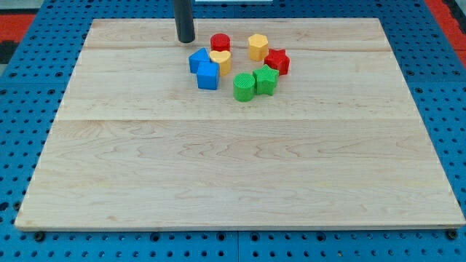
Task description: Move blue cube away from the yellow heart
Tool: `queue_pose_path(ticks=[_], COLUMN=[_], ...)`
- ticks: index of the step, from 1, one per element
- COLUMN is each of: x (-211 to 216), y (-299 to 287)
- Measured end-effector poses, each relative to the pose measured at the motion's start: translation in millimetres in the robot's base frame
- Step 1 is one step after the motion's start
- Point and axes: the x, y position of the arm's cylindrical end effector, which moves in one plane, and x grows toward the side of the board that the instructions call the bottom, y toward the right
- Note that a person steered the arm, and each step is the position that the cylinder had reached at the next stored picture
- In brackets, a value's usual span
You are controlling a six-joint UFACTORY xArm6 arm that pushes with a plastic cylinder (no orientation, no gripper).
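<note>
The blue cube [208,76] sits on the wooden board near the view's top, touching the lower left side of the yellow heart [221,60]. A second blue block [197,59] of unclear shape sits just above and left of the cube, also against the heart. My tip [186,40] is at the end of the dark rod, above and left of these blocks, a short gap from the second blue block.
A red cylinder [220,42] sits just above the heart. A yellow hexagonal block [258,46], a red star-like block [277,62], a green cylinder [244,86] and a green star-like block [266,80] cluster to the right. The board [233,175] lies on a blue pegboard.
</note>
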Motion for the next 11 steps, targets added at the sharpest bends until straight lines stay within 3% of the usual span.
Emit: queue_pose_path(ticks=[1,2,7,8,11], x=[0,-9,19,20,55], y=[13,85,176,175,39])
